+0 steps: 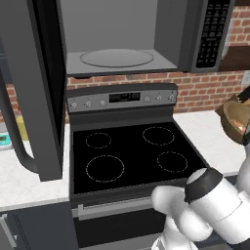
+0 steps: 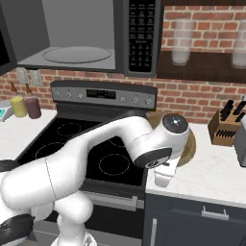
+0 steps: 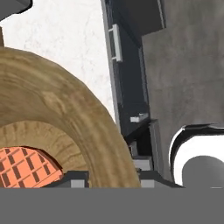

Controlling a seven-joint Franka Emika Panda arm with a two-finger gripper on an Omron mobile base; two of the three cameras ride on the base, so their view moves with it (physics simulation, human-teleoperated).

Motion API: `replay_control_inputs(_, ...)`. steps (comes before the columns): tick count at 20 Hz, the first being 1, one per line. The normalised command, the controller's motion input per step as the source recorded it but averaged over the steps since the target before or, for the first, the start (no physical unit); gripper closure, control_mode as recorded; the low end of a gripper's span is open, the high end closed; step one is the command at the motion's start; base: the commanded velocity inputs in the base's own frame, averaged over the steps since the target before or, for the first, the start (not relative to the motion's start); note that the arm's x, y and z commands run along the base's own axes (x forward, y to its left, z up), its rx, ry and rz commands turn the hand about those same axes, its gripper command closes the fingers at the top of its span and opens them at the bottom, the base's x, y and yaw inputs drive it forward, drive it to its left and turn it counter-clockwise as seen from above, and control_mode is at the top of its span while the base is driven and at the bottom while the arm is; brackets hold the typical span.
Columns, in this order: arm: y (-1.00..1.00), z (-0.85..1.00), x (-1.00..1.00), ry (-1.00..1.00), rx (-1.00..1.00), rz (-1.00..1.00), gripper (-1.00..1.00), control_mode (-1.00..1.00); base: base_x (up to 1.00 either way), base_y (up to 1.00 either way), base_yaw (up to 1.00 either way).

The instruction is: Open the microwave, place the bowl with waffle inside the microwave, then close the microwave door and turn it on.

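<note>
Arm bent right, jaws astride bowl (image 3: 65, 113) rim.

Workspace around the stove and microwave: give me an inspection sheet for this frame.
Surface: white counter right of the black stove.
Job's things: microwave empty, microwave door swung open; bowl with waffle tilted at the gripper.
Clutter: knife block, two bottles.
Gripper: gripper, fingers astride the bowl's rim.
Cables: nothing seen.
Surroundings: brick wall.
</note>
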Motion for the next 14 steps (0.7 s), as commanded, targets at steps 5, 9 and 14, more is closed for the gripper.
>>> replay_control_inputs(5,1.0,0.74,-0.57,0.07,-0.14,-0.28,1.0,-1.0,0.0,0.0,0.0)
replay_control_inputs(9,0.89,0.91,-0.43,0.17,-0.18,-0.08,1.0,-1.0,0.0,0.0,0.0)
replay_control_inputs(14,0.77,0.94,-0.37,0.08,-0.11,0.0,1.0,-1.0,0.0,0.0,0.0)
